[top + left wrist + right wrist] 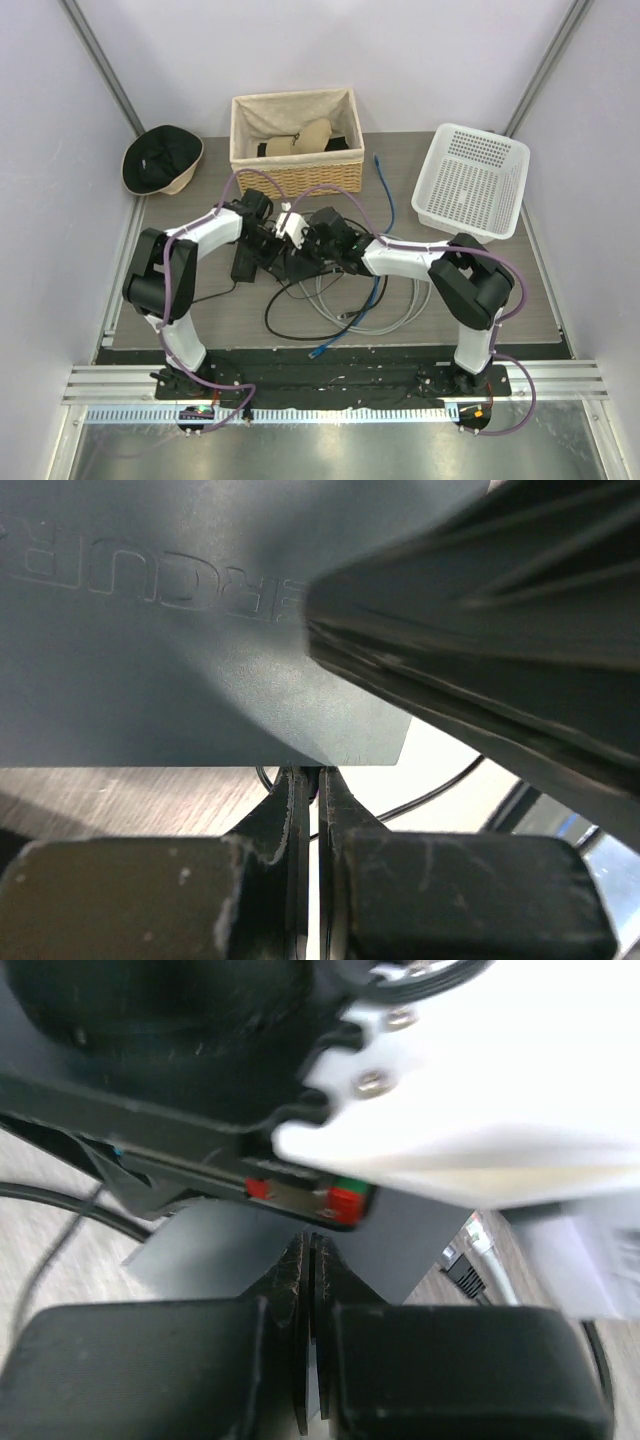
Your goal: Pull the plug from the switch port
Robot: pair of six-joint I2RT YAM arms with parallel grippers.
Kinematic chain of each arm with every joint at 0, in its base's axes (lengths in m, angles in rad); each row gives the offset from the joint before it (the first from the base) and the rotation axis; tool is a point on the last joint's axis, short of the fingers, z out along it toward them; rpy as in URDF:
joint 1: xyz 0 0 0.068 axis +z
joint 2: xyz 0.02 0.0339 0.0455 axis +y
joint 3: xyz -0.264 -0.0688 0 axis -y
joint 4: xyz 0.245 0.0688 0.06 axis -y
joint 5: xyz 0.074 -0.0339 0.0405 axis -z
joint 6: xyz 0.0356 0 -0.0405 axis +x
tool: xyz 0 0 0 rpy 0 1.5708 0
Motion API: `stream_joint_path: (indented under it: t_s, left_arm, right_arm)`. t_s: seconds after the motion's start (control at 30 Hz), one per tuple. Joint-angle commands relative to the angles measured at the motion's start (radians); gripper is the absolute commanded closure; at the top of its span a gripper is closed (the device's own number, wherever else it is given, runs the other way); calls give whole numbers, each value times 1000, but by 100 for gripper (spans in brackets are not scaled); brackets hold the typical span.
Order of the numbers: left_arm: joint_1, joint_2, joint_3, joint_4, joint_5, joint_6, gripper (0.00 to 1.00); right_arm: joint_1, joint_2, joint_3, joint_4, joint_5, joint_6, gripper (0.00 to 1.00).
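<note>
One switch box [180, 660] lies between left gripper [318, 780] and right gripper [310, 1255].

From above, the white left arm [205, 232] and white right arm [400, 257] hide most of the flat matte black rectangular box [180, 670]; its port cannot be made out. Its raised lettering [150, 575] is cut at the left wrist view's edge.

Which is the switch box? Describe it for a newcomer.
Find the wicker basket at the back of the table. Just in front is a flat matte black box. Unlike the smaller black brick beside it, its face carries embossed lettering.
</note>
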Motion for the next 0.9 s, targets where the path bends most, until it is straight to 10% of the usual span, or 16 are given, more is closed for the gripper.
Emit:
stream_joint_path:
  t_s: [0.0, 0.4, 0.6, 0.87]
  left_arm:
    - [-2, 37, 20, -71, 32, -17, 100]
    - [29, 235, 202, -323, 213, 43, 100]
    - [75, 414, 377, -732, 405, 251, 100]
    - [122, 416, 307, -803, 423, 408, 100]
  right_arm:
    - [21, 19, -36, 39, 43, -151, 99]
    - [-37, 33, -101, -270, -129, -577, 99]
    - [-40, 58, -73, -353, -166, -570, 99]
    - [-29, 52, -124, -341, -164, -570, 98]
